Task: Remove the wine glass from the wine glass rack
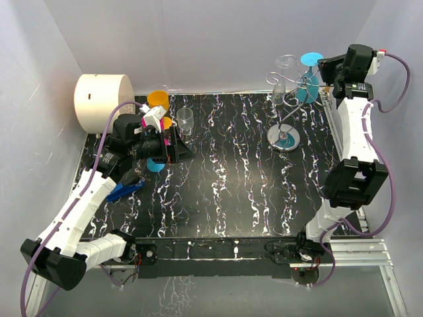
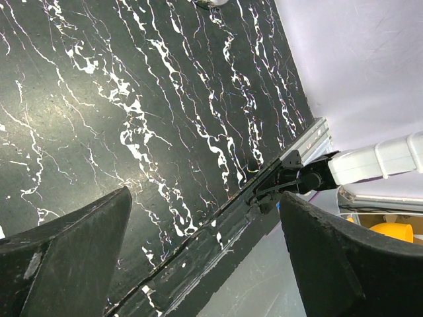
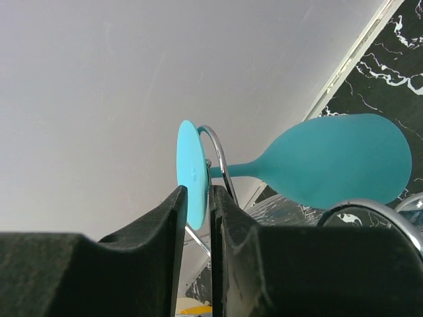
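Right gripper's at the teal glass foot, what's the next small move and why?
Probably close the fingers on the wine glass's foot: the right gripper is still part open around it, and the stem hangs in the wire.

Black marbled table [image 1: 225, 191] bears wine glass rack [image 1: 283, 137]; clear glass [image 1: 186, 120].

Built of white link shells and black joint housings: left arm [image 1: 79, 208] at 8 o'clock of the top view, right arm [image 1: 360, 129] at 3 o'clock. Trailed by a lilac cable [image 1: 393, 191] on each. Tipped by left gripper [image 2: 205, 195] and right gripper [image 3: 198, 191] with matte black wedge fingers [image 2: 66, 257]. White-and-pink block [image 1: 155, 119] at the left wrist.
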